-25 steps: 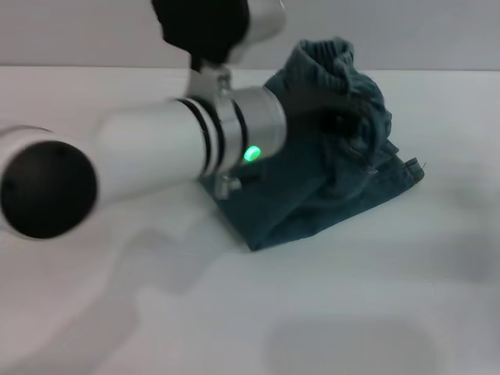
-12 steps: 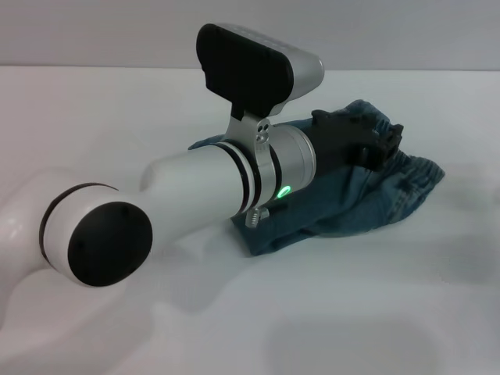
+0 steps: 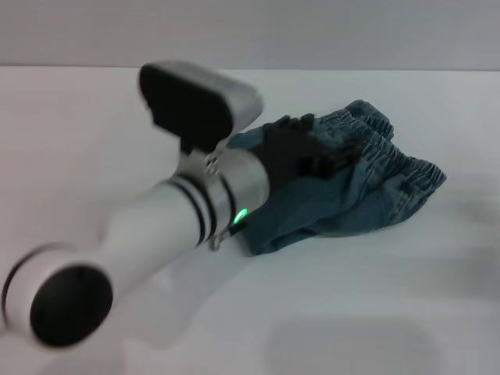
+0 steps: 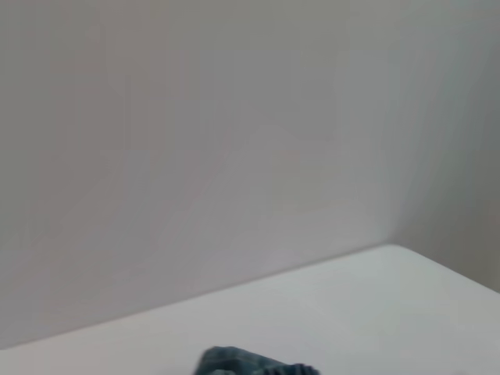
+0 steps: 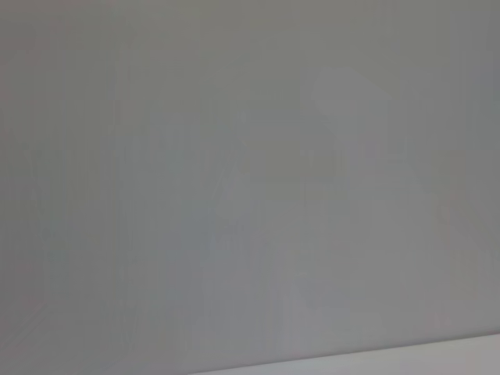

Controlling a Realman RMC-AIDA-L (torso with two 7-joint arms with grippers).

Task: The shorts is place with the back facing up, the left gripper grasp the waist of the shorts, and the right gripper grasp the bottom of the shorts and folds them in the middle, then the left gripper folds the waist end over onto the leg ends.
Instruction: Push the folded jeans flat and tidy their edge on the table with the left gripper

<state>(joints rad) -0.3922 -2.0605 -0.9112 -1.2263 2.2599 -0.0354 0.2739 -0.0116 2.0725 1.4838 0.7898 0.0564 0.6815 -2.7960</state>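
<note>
The blue denim shorts lie folded in a low bundle on the white table, right of centre. The ruffled waist rests on top at the bundle's right end. The leg ends are covered by the folded cloth. My left gripper, a black claw on a silver-white arm with a green light, hovers over the bundle's left part. A sliver of the denim shows in the left wrist view. The right gripper is out of view; its wrist view shows only a grey wall and a strip of white table.
The left arm reaches in diagonally from the near left and covers the table under it. A grey wall runs along the table's far edge.
The waist end, held up high a second ago, came down to the right onto the rest of the shorts. The left gripper has since drawn back to the left and the arm has swung lower.
</note>
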